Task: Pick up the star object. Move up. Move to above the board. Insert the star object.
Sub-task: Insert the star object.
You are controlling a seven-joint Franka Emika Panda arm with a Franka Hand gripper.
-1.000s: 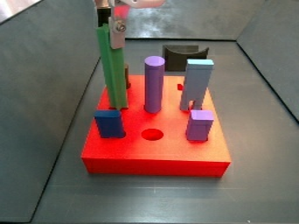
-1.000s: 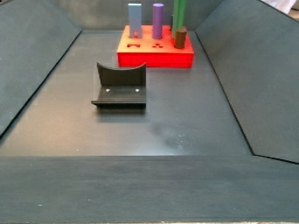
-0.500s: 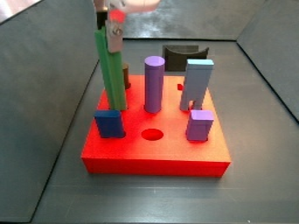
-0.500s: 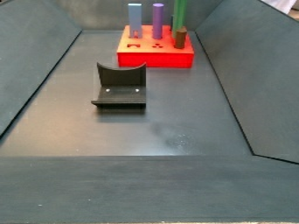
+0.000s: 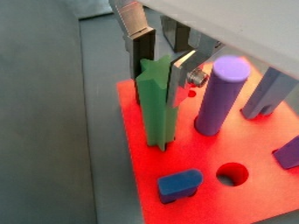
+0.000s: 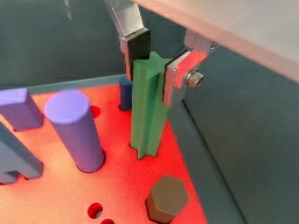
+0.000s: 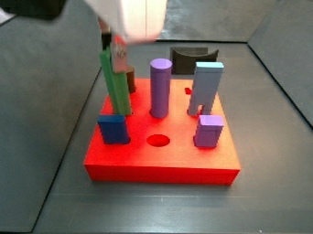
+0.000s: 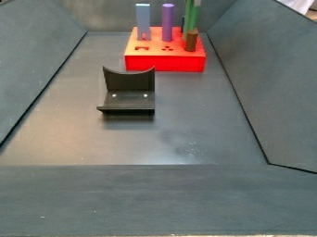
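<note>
The star object [image 7: 115, 80], a tall thin green rod, stands upright at the left side of the red board [image 7: 159, 160], with its lower end sunk in the board's top face. It also shows in both wrist views [image 5: 156, 101] [image 6: 146, 105] and far off in a side view [image 8: 192, 14]. My gripper [image 5: 160, 59] is shut on the rod's top end, one pad on each side, as a wrist view [image 6: 156, 61] also shows. In a side view the gripper [image 7: 113, 41] is a white blur above the rod. The star-shaped hole is hidden by the rod.
On the board stand a purple cylinder [image 7: 160, 87], a light-blue block [image 7: 208, 87], a small blue block [image 7: 113, 128], a small purple block [image 7: 210, 131] and a dark hexagonal peg [image 6: 167, 197]. A round hole [image 7: 159, 141] lies open. The fixture [image 8: 126, 90] stands on the floor.
My gripper has moved down with the green rod. The rod's top sits lower now and its lower end has gone into the board.
</note>
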